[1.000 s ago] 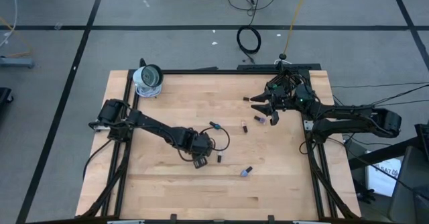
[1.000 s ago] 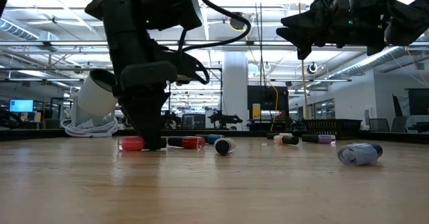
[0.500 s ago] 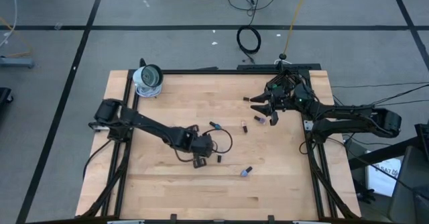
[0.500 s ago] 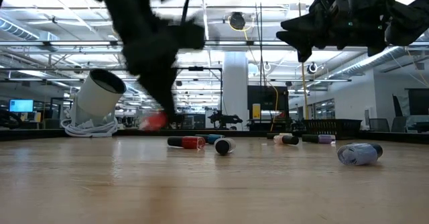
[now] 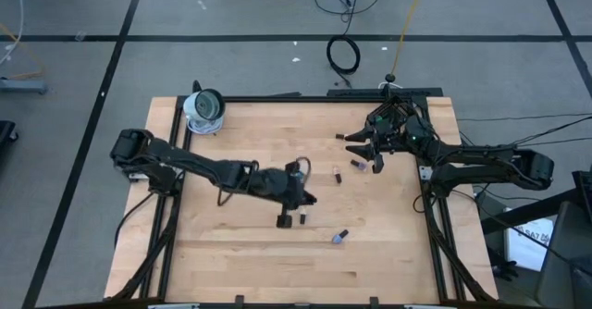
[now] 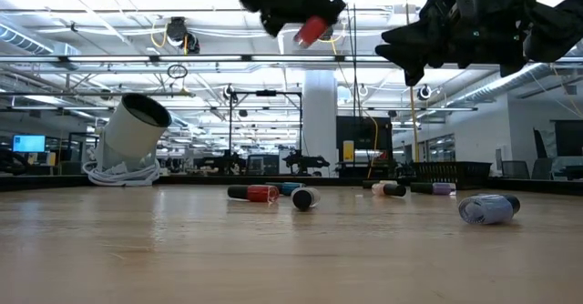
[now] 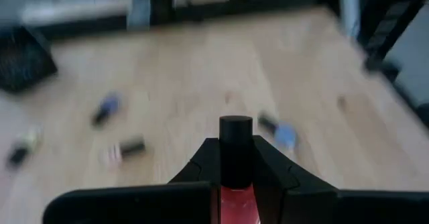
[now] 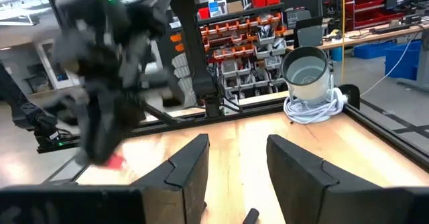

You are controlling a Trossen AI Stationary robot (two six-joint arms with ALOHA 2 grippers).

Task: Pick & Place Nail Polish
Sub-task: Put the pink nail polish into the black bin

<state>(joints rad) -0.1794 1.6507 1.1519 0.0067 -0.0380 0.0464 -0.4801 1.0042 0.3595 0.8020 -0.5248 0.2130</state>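
With its fingers clamped on a red nail polish bottle [image 7: 235,177], cap pointing forward, the left gripper [image 5: 301,194] hangs mid-counter, right fingers [image 8: 191,163] wide.

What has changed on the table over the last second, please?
The left gripper has lifted the red nail polish bottle off the table and swung it up and toward the table's middle. The right gripper stayed put, open, and the other bottles have not moved.

left pincer [image 7: 236,177] raised, clamped, right pincer [image 8: 236,163] spread
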